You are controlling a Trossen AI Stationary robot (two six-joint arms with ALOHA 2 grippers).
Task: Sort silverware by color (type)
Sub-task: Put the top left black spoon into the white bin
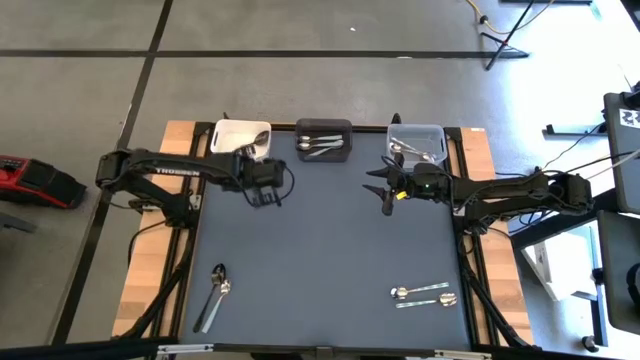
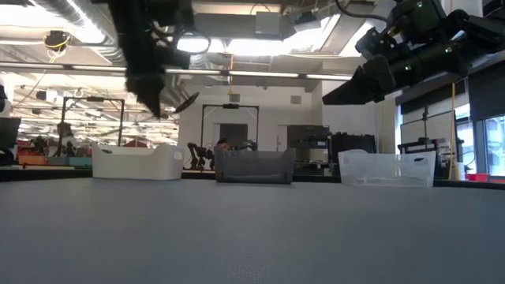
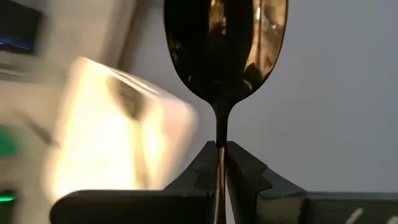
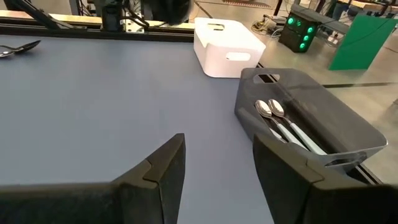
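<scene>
My left gripper [image 1: 266, 197] hangs above the mat just in front of the white bin [image 1: 240, 137], shut on a dark spoon [image 3: 224, 50] whose bowl juts out to the side of the fingers. A dark spoon [image 1: 259, 141] lies in the white bin. The black bin [image 1: 323, 138] holds silver spoons [image 4: 280, 124]. My right gripper [image 4: 217, 149] waits open with nothing between its fingers, in front of the clear bin [image 1: 415, 143], which holds spoons too. On the mat lie two silver spoons [image 1: 425, 295] near right, and a dark and a silver spoon [image 1: 215, 292] near left. My left gripper pinches the dark spoon's handle [image 3: 220, 152] between its two fingers, just behind the neck. The spoon lies across the fingers, and its bowl [image 3: 224, 50] sticks out to one side of them. The fingers slant downward. The spoon is lifted clear of the mat.
The three bins stand in a row along the mat's far edge. The mat's middle [image 1: 330, 240] lies open between the arms. Wooden table strips [image 1: 150, 270] flank the mat on both sides. A red object [image 1: 30, 180] sits on the floor at the left.
</scene>
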